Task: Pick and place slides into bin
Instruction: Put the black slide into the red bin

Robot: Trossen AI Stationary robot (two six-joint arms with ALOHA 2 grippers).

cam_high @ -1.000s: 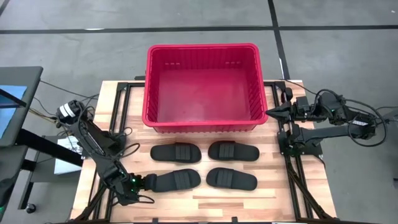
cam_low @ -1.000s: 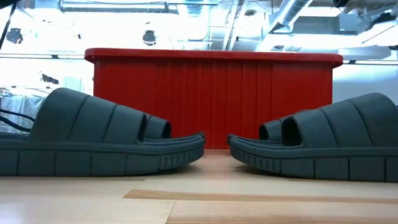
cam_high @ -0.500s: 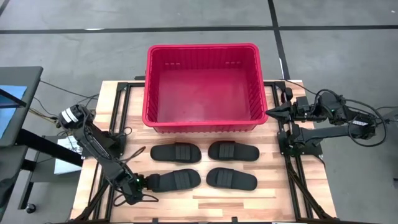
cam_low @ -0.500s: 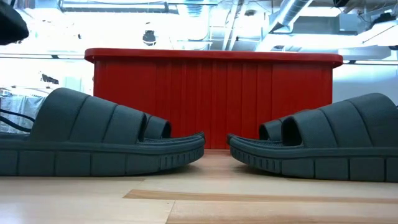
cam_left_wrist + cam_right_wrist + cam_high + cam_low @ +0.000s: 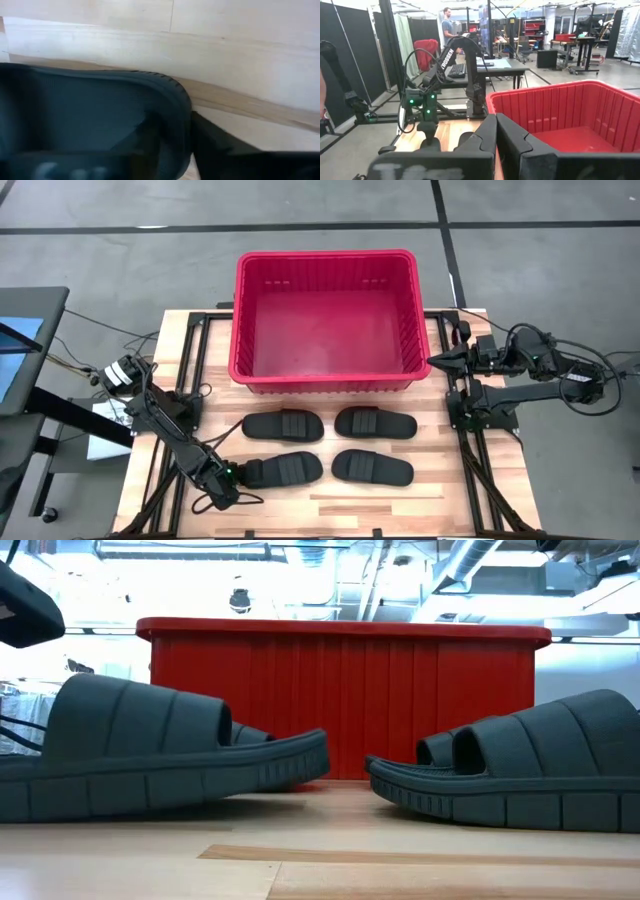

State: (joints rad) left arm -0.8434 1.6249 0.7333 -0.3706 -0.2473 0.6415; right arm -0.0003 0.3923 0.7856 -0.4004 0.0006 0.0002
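Wooden table (image 5: 500,480), red bin (image 5: 325,258) sitting empty at back. I'm closing left gripper on near-left slide's heel, toe tilting up. Next: lifting over rim. Right gripper (image 5: 436,360) clenched, waiting beside bin.

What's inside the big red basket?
Nothing shows inside the large red slotted plastic basket: its flat bottom is bare. All four black ribbed-strap slide sandals lie outside on the wooden table. The near wall hides a thin strip.

1. The bin (image 5: 325,315) is red plastic, ribbed and faintly glossy.
2. The slides (image 5: 374,423) are matt black, foam-like, with ribbed straps.
3. The table (image 5: 440,440) is pale, smooth wood planks.
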